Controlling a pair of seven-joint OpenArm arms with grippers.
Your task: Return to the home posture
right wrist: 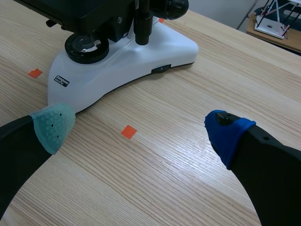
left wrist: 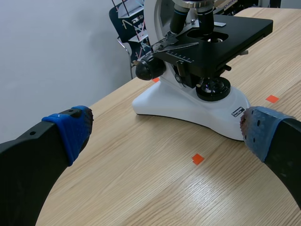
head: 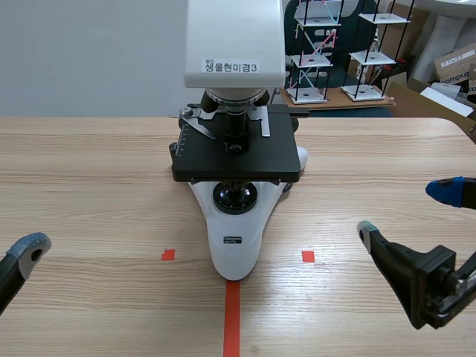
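Note:
A white microscope [head: 235, 238] with a black stage [head: 236, 152] stands upright at the middle of the wooden table. My left gripper [left wrist: 162, 132] hovers low over the table's near left; it is open and holds nothing, with the microscope base [left wrist: 188, 106] ahead of it. In the scene view only one of its fingertips [head: 30, 248] shows. My right gripper [head: 406, 212] sits at the near right, open and holding nothing. In the right wrist view the right gripper [right wrist: 140, 128] has the microscope base [right wrist: 127, 61] ahead and to one side.
Orange-red tape squares [head: 168, 255] [head: 308, 256] and a tape line [head: 232, 320] mark the table near the microscope. Behind the table's far edge stand small wire racks [head: 312, 52] and cardboard boxes [head: 454, 67].

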